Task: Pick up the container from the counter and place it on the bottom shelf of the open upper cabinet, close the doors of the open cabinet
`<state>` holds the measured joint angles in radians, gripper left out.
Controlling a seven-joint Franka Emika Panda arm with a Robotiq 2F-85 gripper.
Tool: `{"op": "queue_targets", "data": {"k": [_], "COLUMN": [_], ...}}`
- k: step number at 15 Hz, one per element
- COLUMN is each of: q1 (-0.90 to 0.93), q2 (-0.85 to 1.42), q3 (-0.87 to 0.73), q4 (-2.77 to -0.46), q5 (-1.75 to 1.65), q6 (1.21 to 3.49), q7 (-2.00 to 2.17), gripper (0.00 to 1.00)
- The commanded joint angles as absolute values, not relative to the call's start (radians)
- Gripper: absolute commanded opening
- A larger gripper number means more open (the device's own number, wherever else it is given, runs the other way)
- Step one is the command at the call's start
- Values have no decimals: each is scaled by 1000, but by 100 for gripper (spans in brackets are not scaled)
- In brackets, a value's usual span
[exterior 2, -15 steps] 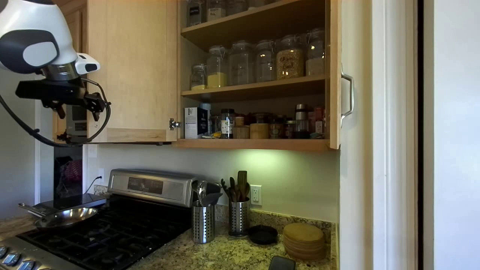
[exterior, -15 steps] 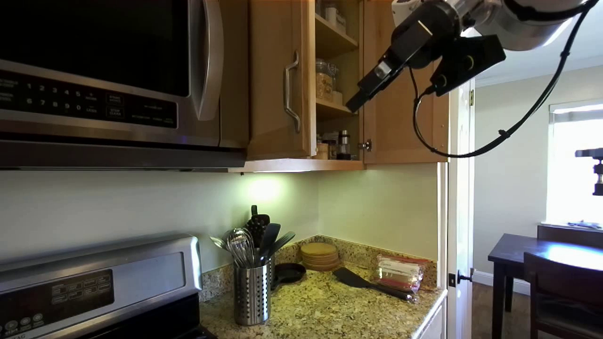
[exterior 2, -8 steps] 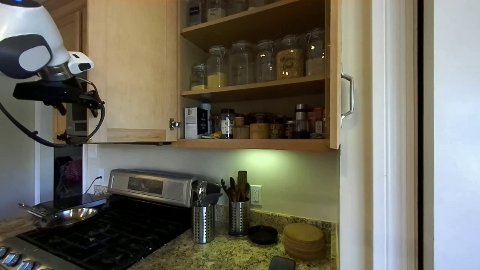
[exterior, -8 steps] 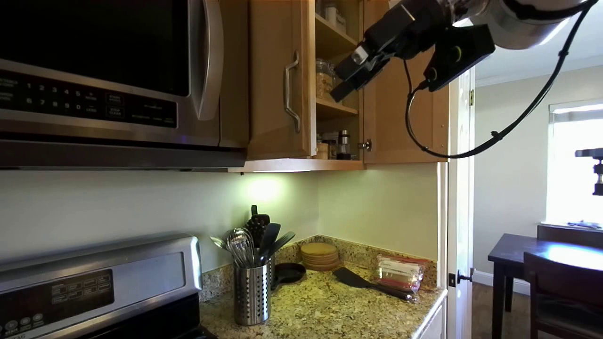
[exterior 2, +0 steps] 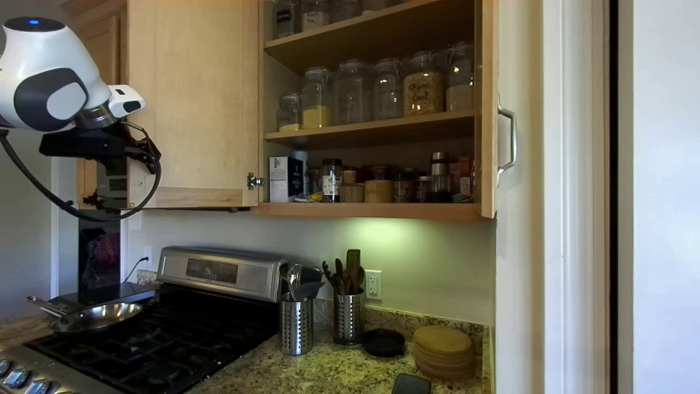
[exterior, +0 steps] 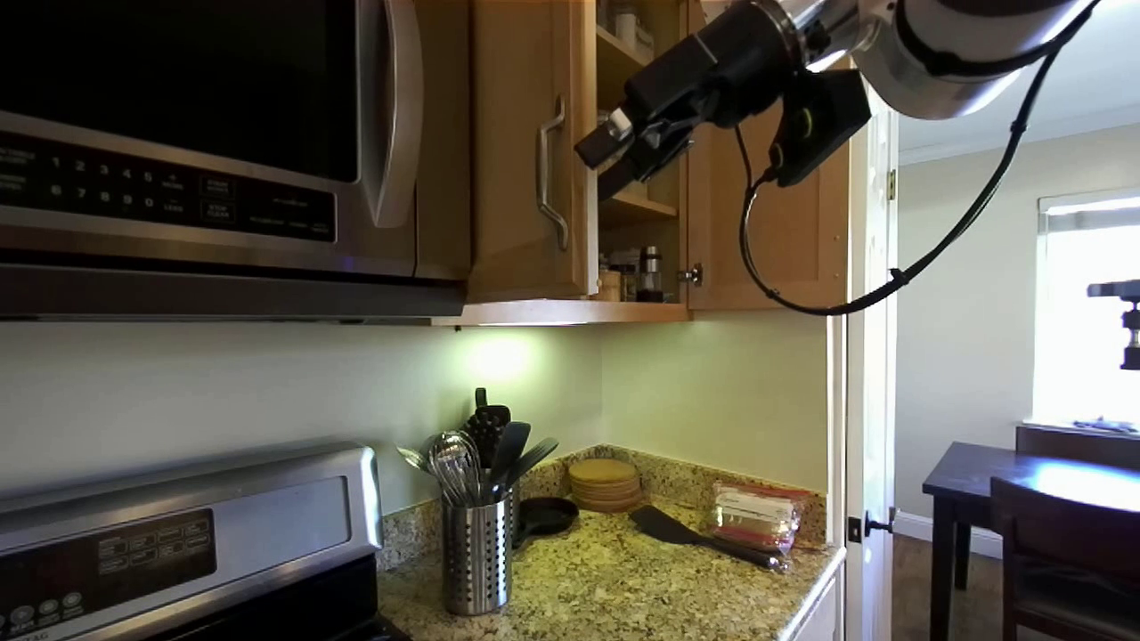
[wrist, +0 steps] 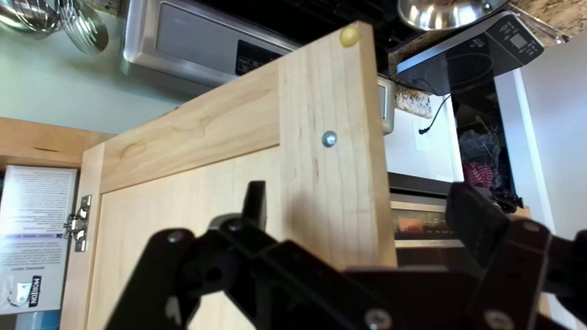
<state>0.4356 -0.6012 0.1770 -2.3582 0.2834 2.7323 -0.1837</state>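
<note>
The container (exterior 2: 331, 180), a slim jar with a dark cap and pale label, stands upright on the bottom shelf (exterior 2: 372, 209) of the upper cabinet (exterior 2: 372, 125). Both doors stand open: the hinge-left door (exterior 2: 191, 98) also shows in an exterior view (exterior: 517, 160) and the wrist view (wrist: 206, 174); the other door (exterior 2: 488, 109) is nearly edge-on. My gripper (exterior: 598, 171) is open and empty at the hinge-left door's free edge. In the wrist view, that edge lies between the fingertips (wrist: 357, 190); contact cannot be told. The counter (exterior: 623, 570) is below.
A steel microwave (exterior: 383, 116) hangs beside the hinge-left door. Glass jars (exterior 2: 353, 93) fill the middle shelf. Steel utensil holders (exterior: 477, 561) stand below, beside the stove (exterior 2: 219, 317). My arm's loose cable (exterior: 855, 307) loops under the wrist.
My gripper has moved towards the hinge-left door's free edge, leftward in an exterior view, and has turned so both fingers show. The doors and the jar have not moved.
</note>
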Motion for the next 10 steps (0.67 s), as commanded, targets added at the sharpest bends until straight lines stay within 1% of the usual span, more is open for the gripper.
{"op": "queue_targets", "data": {"k": [1,10], "q1": [390,286], "q2": [-580,-575], "q3": [201,238], "q4": [-2338,-2349], "q5": [221,85], "q6": [2779,2833], "q7": [-123,-50], "gripper": [100,100]}}
